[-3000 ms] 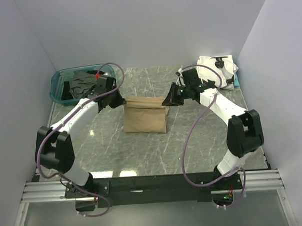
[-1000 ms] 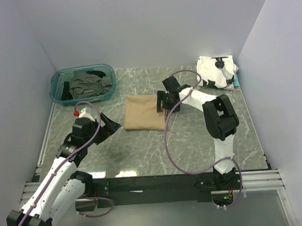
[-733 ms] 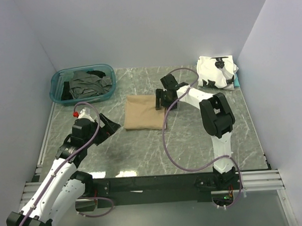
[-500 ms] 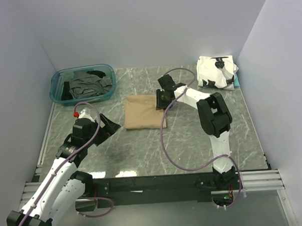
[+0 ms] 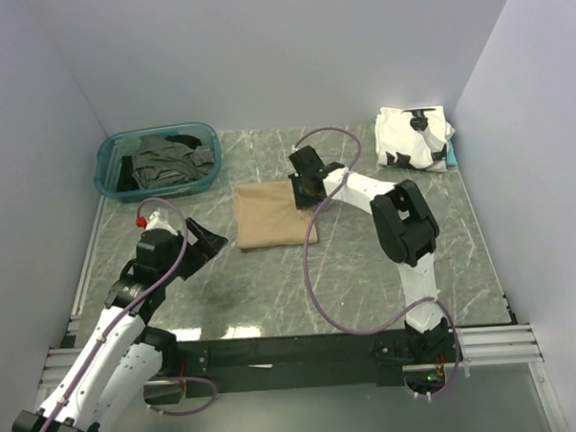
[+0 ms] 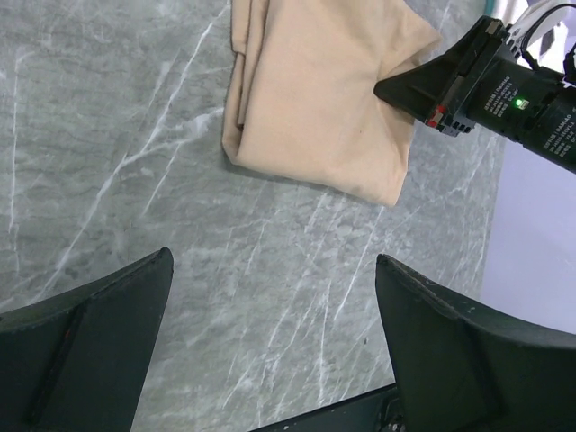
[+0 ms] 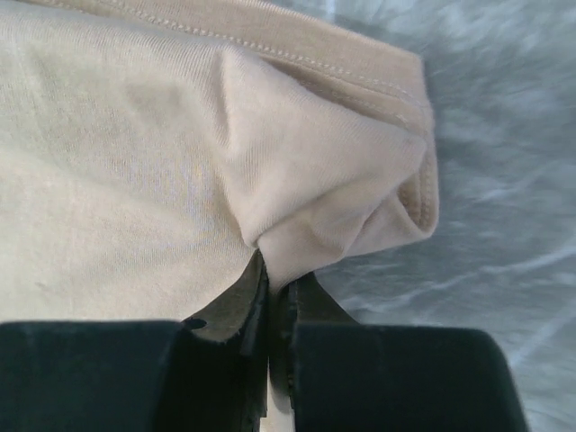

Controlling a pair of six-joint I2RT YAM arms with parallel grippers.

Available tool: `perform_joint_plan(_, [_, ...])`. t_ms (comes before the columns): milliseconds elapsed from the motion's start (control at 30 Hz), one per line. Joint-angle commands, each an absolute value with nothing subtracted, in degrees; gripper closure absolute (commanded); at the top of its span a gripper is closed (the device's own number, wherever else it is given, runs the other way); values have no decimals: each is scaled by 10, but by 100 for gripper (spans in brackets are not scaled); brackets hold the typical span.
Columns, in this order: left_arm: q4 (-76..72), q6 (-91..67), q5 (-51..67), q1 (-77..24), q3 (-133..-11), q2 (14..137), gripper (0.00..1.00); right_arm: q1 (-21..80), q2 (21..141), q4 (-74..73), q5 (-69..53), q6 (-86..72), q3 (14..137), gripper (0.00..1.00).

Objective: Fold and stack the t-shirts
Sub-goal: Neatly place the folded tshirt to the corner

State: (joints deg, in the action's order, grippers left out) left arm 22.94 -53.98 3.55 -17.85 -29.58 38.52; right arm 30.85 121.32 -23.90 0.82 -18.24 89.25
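We see the folded tan t-shirt (image 5: 274, 215) lying in the middle of the bench (image 5: 368, 289); our right pincer (image 7: 270, 279) pinches its far right corner. Our left pincer (image 6: 270, 297) hovers spread wide, apart from the shirt's left side.

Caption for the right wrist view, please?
Right gripper shut, pinching a corner of the folded tan cloth t-shirt on the grey marbled table.

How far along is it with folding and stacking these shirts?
Not done yet: the tan t-shirt lies folded centrally, and the white-and-black t-shirt sits bundled at the far right. In hand: the right gripper is shut on the tan one's corner; the left gripper hangs open, off the cloth. Left: dark t-shirts lie crumpled in the teal bin, not stacked yet.
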Motion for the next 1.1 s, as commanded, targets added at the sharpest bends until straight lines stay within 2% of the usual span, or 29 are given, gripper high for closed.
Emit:
perform_joint_plan(0, [204, -554, 39, -180, -284, 353, 1, 308, 1151, -241, 123, -113, 916, 100])
perform_joint_plan(100, [200, -560, 26, -180, -282, 309, 1, 298, 1129, -237, 199, -64, 925, 100])
perform_joint_plan(400, [238, -589, -34, -180, -290, 236, 1, 223, 1090, -216, 247, -5, 944, 100])
perform_joint_plan(1067, [242, -576, -76, -180, -318, 300, 1, 102, 1197, -238, 286, 133, 1172, 100])
